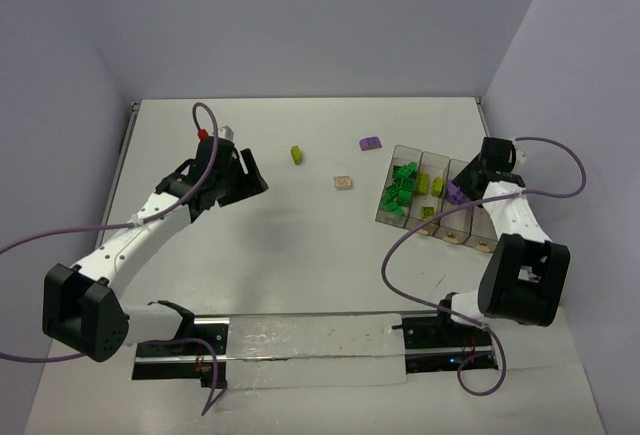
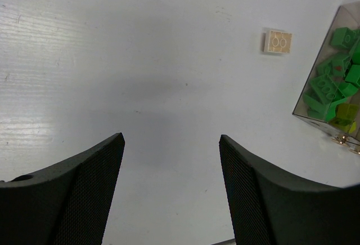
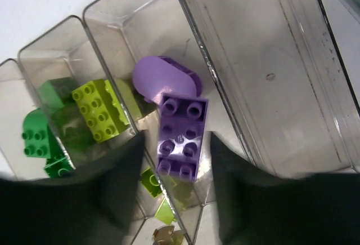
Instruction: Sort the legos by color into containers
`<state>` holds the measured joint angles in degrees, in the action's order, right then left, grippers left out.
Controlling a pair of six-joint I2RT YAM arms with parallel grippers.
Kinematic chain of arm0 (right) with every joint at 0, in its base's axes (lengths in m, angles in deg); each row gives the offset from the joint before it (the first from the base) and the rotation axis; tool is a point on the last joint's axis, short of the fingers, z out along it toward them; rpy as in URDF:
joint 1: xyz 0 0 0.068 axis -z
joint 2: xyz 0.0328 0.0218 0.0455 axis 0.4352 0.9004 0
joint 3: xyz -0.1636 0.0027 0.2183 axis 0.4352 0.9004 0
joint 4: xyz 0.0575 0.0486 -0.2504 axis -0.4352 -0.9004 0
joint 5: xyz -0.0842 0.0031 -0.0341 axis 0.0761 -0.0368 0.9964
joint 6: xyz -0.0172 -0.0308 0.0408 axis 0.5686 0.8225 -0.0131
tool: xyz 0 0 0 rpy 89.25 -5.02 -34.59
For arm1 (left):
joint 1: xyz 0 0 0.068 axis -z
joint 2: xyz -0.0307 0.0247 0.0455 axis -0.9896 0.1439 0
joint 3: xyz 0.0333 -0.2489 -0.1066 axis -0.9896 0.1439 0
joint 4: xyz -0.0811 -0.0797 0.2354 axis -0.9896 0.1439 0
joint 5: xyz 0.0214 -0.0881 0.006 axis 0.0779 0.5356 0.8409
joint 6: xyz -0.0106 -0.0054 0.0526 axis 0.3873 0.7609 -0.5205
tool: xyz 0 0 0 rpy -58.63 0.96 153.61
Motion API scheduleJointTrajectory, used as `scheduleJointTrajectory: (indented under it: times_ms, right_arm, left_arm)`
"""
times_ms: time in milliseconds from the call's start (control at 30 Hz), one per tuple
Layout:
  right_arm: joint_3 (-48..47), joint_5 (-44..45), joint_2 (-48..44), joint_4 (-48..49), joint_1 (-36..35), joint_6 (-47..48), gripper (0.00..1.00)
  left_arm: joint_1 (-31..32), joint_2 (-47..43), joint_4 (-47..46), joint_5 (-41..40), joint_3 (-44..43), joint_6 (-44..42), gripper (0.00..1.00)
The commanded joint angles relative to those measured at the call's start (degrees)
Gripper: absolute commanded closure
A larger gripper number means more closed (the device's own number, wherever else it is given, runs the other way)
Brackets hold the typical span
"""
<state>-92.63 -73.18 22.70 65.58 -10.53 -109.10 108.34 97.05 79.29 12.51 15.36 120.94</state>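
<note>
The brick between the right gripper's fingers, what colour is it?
Purple. The brick shows best in the right wrist view, over the third bin.

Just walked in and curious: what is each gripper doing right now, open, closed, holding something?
Left gripper: open, holding nothing, over bare table.
Right gripper: over the containers, a purple lego between its fingers; whether it is gripped cannot be told.

Containers (image 1: 470,177) at table's (image 1: 280,245) right, legos (image 1: 402,191) inside, three loose bricks (image 1: 343,183) to their left.
</note>
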Motion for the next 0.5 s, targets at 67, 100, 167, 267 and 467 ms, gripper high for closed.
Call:
scheduleJointTrajectory:
  times_ms: [67, 100, 167, 267, 467]
  right_arm:
    - [-0.8, 3.1, -1.9, 1.5, -0.8, 1.4, 0.28]
    - [-0.9, 3.3, -2.6, 1.5, -0.9, 1.6, 0.28]
    - [-3.1, 3.8, -3.7, 0.9, -4.0, 1.8, 0.3]
    - [-6.7, 4.3, -3.0, 0.3, -9.9, 3.4, 0.33]
    - [-23.7, 6.2, 10.7, -4.0, -24.5, 6.8, 0.34]
  left_arm:
    - [0.4, 1.0, -2.7, 0.5, -2.8, -0.7, 0.24]
    - [0.4, 1.0, -2.7, 0.4, -3.0, -0.7, 0.24]
    - [0.4, 1.4, -2.5, 0.2, -3.2, -0.7, 0.24]
    - [0.3, 1.6, -2.6, 0.0, -3.2, -0.5, 0.24]
    - [0.4, 1.4, -2.3, -0.3, -3.2, -0.1, 0.24]
